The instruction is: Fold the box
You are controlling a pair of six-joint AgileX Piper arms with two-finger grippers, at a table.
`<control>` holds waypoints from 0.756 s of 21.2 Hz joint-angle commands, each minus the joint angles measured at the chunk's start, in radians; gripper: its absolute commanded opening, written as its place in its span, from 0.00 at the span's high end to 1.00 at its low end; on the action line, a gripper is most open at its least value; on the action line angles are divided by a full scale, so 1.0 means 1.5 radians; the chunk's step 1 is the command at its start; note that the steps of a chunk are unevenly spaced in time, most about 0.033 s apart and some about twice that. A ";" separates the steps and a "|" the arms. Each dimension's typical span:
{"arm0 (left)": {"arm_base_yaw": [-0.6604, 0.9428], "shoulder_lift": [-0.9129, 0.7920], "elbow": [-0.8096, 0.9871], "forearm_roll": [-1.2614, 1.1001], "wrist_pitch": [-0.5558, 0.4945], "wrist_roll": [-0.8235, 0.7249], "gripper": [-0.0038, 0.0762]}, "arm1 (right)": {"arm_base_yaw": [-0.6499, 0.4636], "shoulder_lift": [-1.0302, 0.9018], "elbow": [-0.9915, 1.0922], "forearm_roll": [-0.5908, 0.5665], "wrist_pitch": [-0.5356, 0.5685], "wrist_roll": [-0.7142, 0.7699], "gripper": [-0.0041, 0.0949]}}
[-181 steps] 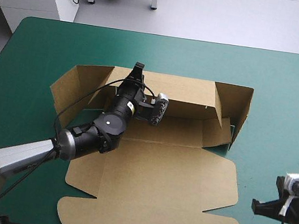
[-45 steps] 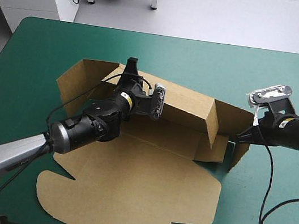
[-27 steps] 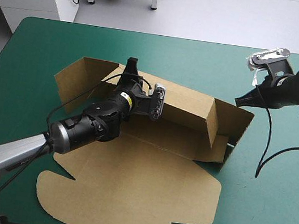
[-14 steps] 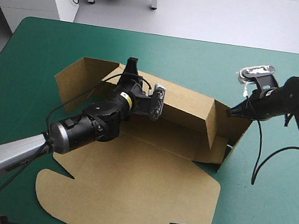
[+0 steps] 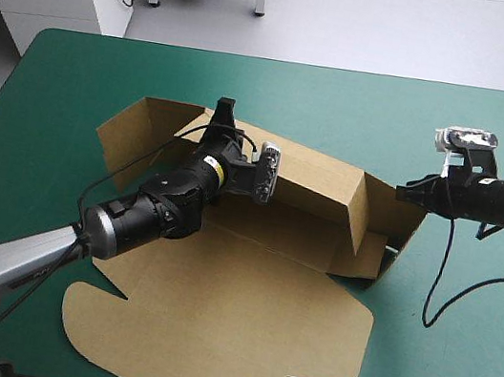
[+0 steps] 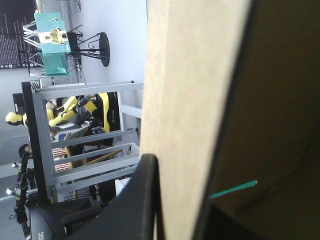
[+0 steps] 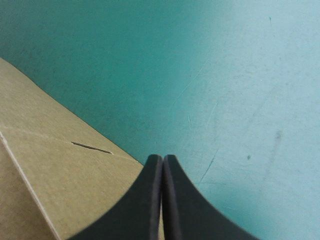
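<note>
The brown box (image 5: 241, 312) lies mid-bench (image 5: 87, 74), lid flat and back wall raised. The left jaws pinch that wall's top edge. The right jaws, pressed together empty, sit at its right end wall.

Brown box (image 5: 242, 303) — matt board, faintly fibrous. Teal-green table cover (image 7: 240, 75) smooth, lightly scratched. Black right gripper (image 7: 162, 159) — smooth plastic, slight sheen.

The high view looks down over the whole table (image 5: 106, 77); both wrist views sit close against the box (image 5: 241, 312).
</note>
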 commanded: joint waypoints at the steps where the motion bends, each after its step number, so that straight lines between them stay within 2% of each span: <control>1: -0.001 -0.010 -0.005 -0.031 0.025 -0.010 0.96 | -0.028 -0.009 0.024 -0.064 0.095 -0.025 0.97; 6: -0.001 -0.010 -0.005 -0.031 0.024 -0.010 0.96 | -0.102 -0.009 0.022 -0.004 0.050 -0.055 0.97; 9: -0.001 -0.010 -0.005 -0.029 0.022 -0.010 0.96 | -0.106 -0.008 0.024 0.019 0.074 -0.071 0.97; 12: -0.001 -0.010 -0.005 -0.029 0.023 -0.010 0.96 | -0.106 -0.008 0.024 0.100 0.088 -0.122 0.97; 16: -0.001 -0.008 -0.005 -0.029 0.019 -0.010 0.96 | -0.106 -0.010 0.042 0.110 0.144 -0.135 0.97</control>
